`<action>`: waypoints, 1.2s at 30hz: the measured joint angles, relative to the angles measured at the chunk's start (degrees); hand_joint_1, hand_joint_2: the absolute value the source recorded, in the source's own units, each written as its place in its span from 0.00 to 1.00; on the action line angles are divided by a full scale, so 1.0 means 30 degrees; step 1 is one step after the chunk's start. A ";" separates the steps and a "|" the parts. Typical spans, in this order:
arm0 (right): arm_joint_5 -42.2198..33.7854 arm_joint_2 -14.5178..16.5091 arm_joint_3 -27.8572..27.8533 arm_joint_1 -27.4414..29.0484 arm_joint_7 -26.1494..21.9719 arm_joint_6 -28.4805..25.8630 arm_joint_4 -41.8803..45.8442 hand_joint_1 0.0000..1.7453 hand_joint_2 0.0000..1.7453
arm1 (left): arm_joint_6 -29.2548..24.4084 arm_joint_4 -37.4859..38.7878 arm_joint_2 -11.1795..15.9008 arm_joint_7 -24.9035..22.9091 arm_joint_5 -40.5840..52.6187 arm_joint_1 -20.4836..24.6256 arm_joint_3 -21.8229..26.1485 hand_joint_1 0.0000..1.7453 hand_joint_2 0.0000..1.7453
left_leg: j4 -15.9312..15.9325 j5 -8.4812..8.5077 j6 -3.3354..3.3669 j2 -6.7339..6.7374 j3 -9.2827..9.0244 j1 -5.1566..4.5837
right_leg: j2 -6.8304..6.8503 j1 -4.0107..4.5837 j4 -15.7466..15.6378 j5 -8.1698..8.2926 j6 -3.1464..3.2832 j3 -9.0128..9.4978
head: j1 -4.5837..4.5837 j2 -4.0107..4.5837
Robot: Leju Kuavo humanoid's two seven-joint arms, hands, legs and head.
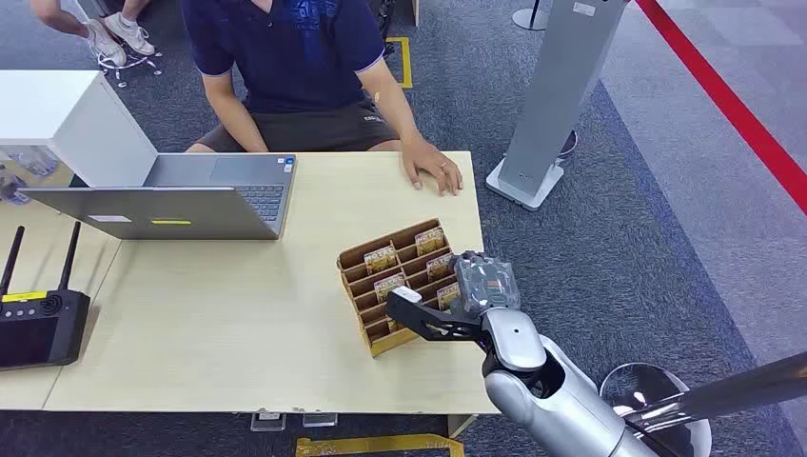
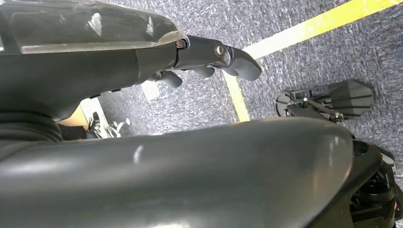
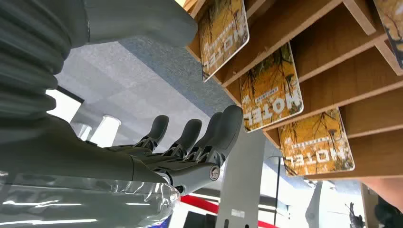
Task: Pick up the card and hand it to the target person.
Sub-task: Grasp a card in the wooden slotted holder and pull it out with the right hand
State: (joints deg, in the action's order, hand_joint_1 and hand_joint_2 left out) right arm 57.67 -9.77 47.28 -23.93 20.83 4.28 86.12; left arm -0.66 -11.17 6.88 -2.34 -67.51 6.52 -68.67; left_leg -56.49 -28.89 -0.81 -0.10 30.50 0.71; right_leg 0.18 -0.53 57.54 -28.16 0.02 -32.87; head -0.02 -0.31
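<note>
Cards (image 3: 271,88) printed "MOTEL" stand in the slots of a wooden rack (image 1: 395,286) on the tabletop (image 1: 238,324), their printed faces just ahead of the right hand (image 1: 457,300). That hand hovers at the rack's near right corner, holding nothing; in the right wrist view its fingers (image 3: 199,137) lie side by side, lightly curled, with the fingertips next to a card's edge but no card visibly pinched, and I cannot tell whether they touch it. The step in hand looks like the pick itself, so the task is at an early stage. To do it well, the hand should settle on one card only, probably the one nearest the fingertips, and bring thumb and fingers onto its two flat faces above the slot's lip. The cards look thin and glossy, so a pinch on the exposed upper part seems safer than a scrape along the edge. Lifting should follow the slot's slant, or the card may jam or tip the light rack. The person (image 1: 285,67) sits beyond the rack, a hand (image 1: 433,171) resting flat on the tabletop's far edge, which suggests a short forward reach for the handover. The left hand (image 2: 209,57) hangs low above grey carpet, fingers loosely curled on nothing. A laptop (image 1: 181,195) stands further off to the left.
</note>
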 joint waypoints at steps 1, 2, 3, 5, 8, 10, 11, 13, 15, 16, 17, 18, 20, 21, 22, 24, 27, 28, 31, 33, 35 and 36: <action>-0.0006 0.0000 0.0000 0.0006 0.0000 -0.0002 -0.0020 0.40 1.00 | 0.0002 0.0000 0.0000 0.0000 0.0004 0.0001 0.0000 0.00 0.00 | 0.0000 0.0000 0.0000 0.0000 0.0000 0.0000 | 0.0000 0.0000 0.0000 0.0000 0.0000 0.0000 | 0.0000 0.0000; -0.0013 0.0000 0.0000 0.0013 -0.0002 -0.0005 -0.0035 0.40 1.00 | 0.0005 0.0000 0.0000 0.0002 0.0009 0.0002 0.0000 0.00 0.00 | 0.0000 0.0000 0.0000 0.0000 0.0000 0.0000 | 0.0000 0.0000 0.0000 0.0000 0.0000 0.0000 | 0.0000 0.0000; -0.0025 0.0000 0.0000 0.0025 -0.0005 -0.0011 -0.0066 0.40 1.00 | 0.0009 0.0000 0.0000 0.0002 0.0022 0.0003 0.0000 0.00 0.00 | 0.0000 0.0000 0.0000 0.0000 0.0000 0.0000 | 0.0000 0.0000 0.0000 0.0000 0.0000 0.0000 | 0.0000 0.0000; -0.0044 -0.0002 0.0000 0.0046 -0.0013 -0.0026 -0.0106 0.40 1.00 | 0.0022 0.0000 0.0000 0.0002 0.0049 0.0006 0.0000 0.00 0.00 | 0.0000 0.0000 0.0000 0.0000 0.0000 0.0000 | 0.0000 0.0000 0.0000 0.0000 0.0000 -0.0001 | 0.0000 0.0000; -0.0076 -0.0016 0.0000 0.0103 -0.0015 -0.0046 -0.0140 0.40 1.00 | 0.0046 0.0000 0.0000 0.0000 0.0095 0.0013 0.0000 0.00 0.00 | 0.0000 0.0000 0.0000 0.0001 -0.0002 0.0000 | 0.0000 0.0000 0.0000 0.0000 0.0000 -0.0001 | 0.0000 0.0000; -0.0089 -0.0031 0.0000 0.0175 -0.0015 -0.0060 -0.0153 0.40 1.00 | 0.0056 0.0000 0.0000 0.0000 0.0111 0.0019 0.0000 0.00 0.00 | 0.0000 0.0000 0.0000 0.0001 -0.0002 0.0000 | 0.0000 0.0000 0.0000 0.0000 0.0000 -0.0001 | 0.0000 0.0000; -0.0091 -0.0038 0.0000 0.0216 -0.0015 -0.0065 -0.0158 0.40 1.00 | 0.0060 0.0000 0.0000 -0.0002 0.0115 0.0022 0.0000 0.00 0.00 | 0.0000 0.0000 0.0000 0.0001 -0.0002 0.0000 | 0.0000 0.0000 0.0000 0.0000 0.0000 -0.0001 | 0.0000 0.0000; -0.0091 -0.0058 0.0000 0.0297 -0.0015 -0.0078 -0.0166 0.40 1.00 | 0.0066 0.0000 0.0000 -0.0006 0.0122 0.0027 0.0000 0.00 0.00 | 0.0000 0.0000 0.0000 0.0000 -0.0002 0.0000 | 0.0000 0.0000 0.0000 0.0000 0.0000 -0.0001 | 0.0000 0.0000; -0.0091 -0.0080 -0.0004 0.0358 -0.0013 -0.0095 -0.0168 0.41 1.00 | 0.0066 0.0000 0.0000 -0.0009 0.0129 0.0032 0.0000 0.00 0.00 | 0.0000 0.0000 0.0000 0.0001 -0.0002 0.0000 | 0.0000 0.0000 0.0000 0.0000 0.0000 -0.0001 | 0.0000 0.0000; -0.0091 -0.0087 -0.0007 0.0381 -0.0007 -0.0108 -0.0168 0.42 1.00 | 0.0066 0.0000 0.0000 -0.0011 0.0140 0.0034 0.0000 0.00 0.00 | 0.0000 0.0000 0.0000 0.0001 -0.0003 0.0000 | 0.0000 0.0000 -0.0001 0.0000 0.0000 -0.0001 | 0.0000 0.0000; -0.0091 -0.0095 -0.0013 0.0404 0.0000 -0.0122 -0.0168 0.42 1.00 | 0.0066 0.0000 0.0000 -0.0013 0.0157 0.0038 0.0000 0.00 0.00 | 0.0000 0.0000 0.0000 0.0001 -0.0004 0.0000 | -0.0001 0.0000 -0.0001 0.0000 0.0000 -0.0001 | 0.0000 0.0000; -0.0089 -0.0098 -0.0018 0.0429 0.0011 -0.0140 -0.0168 0.43 1.00 | 0.0066 0.0000 -0.0002 -0.0020 0.0184 0.0042 0.0000 0.00 0.00 | 0.0000 0.0000 0.0000 0.0001 -0.0004 0.0000 | -0.0001 0.0000 -0.0001 0.0000 0.0000 -0.0001 | 0.0000 0.0000; -0.0084 -0.0104 -0.0033 0.0493 0.0036 -0.0162 -0.0168 0.43 1.00 | 0.0066 0.0000 -0.0005 -0.0040 0.0242 0.0051 0.0000 0.00 0.00 | 0.0000 0.0000 0.0000 0.0001 -0.0005 0.0000 | -0.0001 0.0000 -0.0001 0.0000 0.0000 -0.0001 | 0.0000 0.0000; -0.0069 -0.0108 -0.0042 0.0534 0.0060 -0.0167 -0.0166 0.43 1.00 | 0.0067 0.0000 -0.0007 -0.0053 0.0269 0.0061 0.0000 0.00 0.00 | 0.0000 0.0000 0.0000 0.0001 -0.0006 0.0000 | -0.0001 0.0000 -0.0001 0.0000 0.0000 -0.0001 | 0.0000 0.0000; -0.0054 -0.0113 -0.0049 0.0572 0.0091 -0.0168 -0.0162 0.43 1.00 | 0.0069 0.0000 -0.0007 -0.0060 0.0286 0.0075 0.0000 0.00 0.00 | -0.0001 0.0000 0.0000 0.0001 -0.0006 0.0000 | -0.0001 0.0000 -0.0001 0.0000 0.0000 -0.0001 | 0.0000 0.0000; -0.0022 -0.0128 -0.0065 0.0632 0.0144 -0.0168 -0.0137 0.42 1.00 | 0.0075 0.0000 -0.0007 -0.0066 0.0302 0.0111 0.0000 0.00 0.00 | -0.0001 0.0000 0.0000 0.0001 -0.0006 0.0000 | -0.0001 0.0000 -0.0001 0.0000 0.0000 0.0000 | 0.0000 0.0000; -0.0011 -0.0160 -0.0078 0.0683 0.0160 -0.0168 -0.0109 0.42 1.00 | 0.0082 0.0000 -0.0009 -0.0071 0.0302 0.0144 0.0000 0.00 0.00 | -0.0001 0.0000 0.0000 0.0001 -0.0006 0.0000 | -0.0001 0.0000 -0.0001 0.0000 0.0000 0.0001 | 0.0000 0.0000; -0.0011 -0.0173 -0.0084 0.0701 0.0160 -0.0168 -0.0109 0.42 1.00 | 0.0084 0.0000 -0.0013 -0.0073 0.0302 0.0148 0.0000 0.00 0.00 | -0.0001 0.0000 0.0000 0.0001 -0.0006 -0.0001 | -0.0001 0.0000 -0.0001 0.0000 0.0000 0.0001 | 0.0000 0.0000; -0.0011 -0.0195 -0.0142 0.0775 0.0160 -0.0168 -0.0109 0.42 1.00 | 0.0091 0.0000 -0.0026 -0.0075 0.0302 0.0151 0.0000 0.00 0.00 | -0.0001 0.0000 0.0000 0.0001 -0.0006 -0.0001 | -0.0001 0.0000 -0.0001 0.0000 0.0000 0.0000 | 0.0000 0.0000; -0.0004 -0.0202 -0.0197 0.0830 0.0162 -0.0168 -0.0109 0.43 1.00 | 0.0095 0.0000 -0.0029 -0.0099 0.0302 0.0154 0.0000 0.00 0.00 | -0.0001 0.0000 0.0000 0.0001 -0.0006 -0.0001 | -0.0001 0.0000 -0.0001 0.0000 0.0000 0.0000 | 0.0000 0.0000; 0.0024 -0.0209 -0.0224 0.0894 0.0177 -0.0166 -0.0109 0.43 1.00 | 0.0095 0.0000 -0.0029 -0.0133 0.0308 0.0157 0.0000 0.00 0.00 | -0.0001 0.0000 0.0000 0.0001 -0.0006 -0.0001 | -0.0001 0.0000 -0.0001 0.0000 0.0000 0.0000 | 0.0000 0.0000; 0.0047 -0.0211 -0.0231 0.0929 0.0188 -0.0164 -0.0109 0.43 1.00 | 0.0096 0.0000 -0.0029 -0.0146 0.0311 0.0159 0.0000 0.00 0.00 | -0.0001 0.0000 0.0000 0.0001 -0.0006 0.0000 | -0.0001 0.0000 -0.0001 0.0000 0.0000 0.0000 | 0.0000 0.0000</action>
State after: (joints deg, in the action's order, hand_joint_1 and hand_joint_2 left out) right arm 57.81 -10.40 46.58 -21.15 21.39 3.79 85.79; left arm -0.37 -11.17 6.80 -2.78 -66.57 7.00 -68.67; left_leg -56.49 -28.89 -0.81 -0.09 30.49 0.71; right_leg 0.18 -0.53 57.54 -28.16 0.02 -32.87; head -0.02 -0.31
